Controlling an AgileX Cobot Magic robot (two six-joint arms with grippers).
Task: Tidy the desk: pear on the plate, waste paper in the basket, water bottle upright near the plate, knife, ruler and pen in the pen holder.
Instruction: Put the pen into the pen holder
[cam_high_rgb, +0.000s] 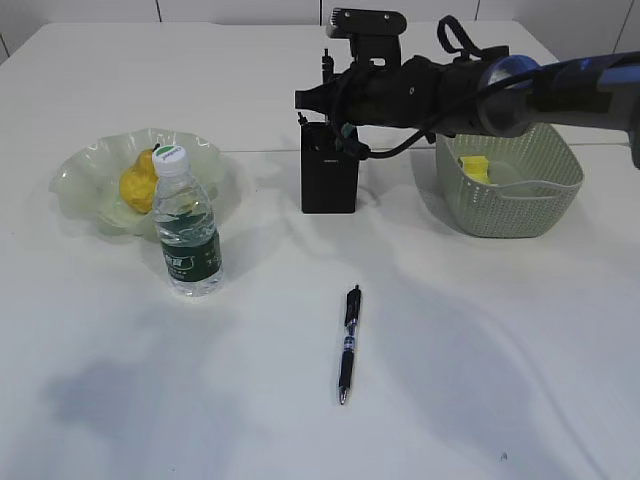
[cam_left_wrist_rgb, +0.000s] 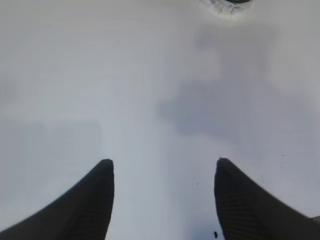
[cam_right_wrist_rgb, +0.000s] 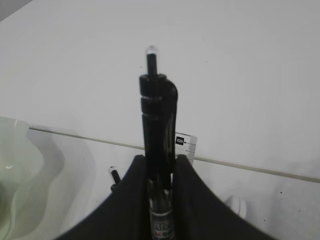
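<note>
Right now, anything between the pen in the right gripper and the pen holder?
Nothing visible blocks it. The right gripper holds a pen upright with its lower end already in the pen holder. The holder already contains a few items, including another pen and the ruler, so the opening is partly taken.

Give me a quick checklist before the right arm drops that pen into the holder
1. Right gripper shut on a black pen: ok.
2. Gripper over the pen holder: ok in the exterior view; exact alignment cannot tell.
3. Room inside the holder: cannot tell, though items already stand in it.
4. Left gripper open, empty, over bare desk: ok.
5. Second pen lying on the desk: not ok.
6. Water bottle upright by the plate, pear on it: ok.
</note>
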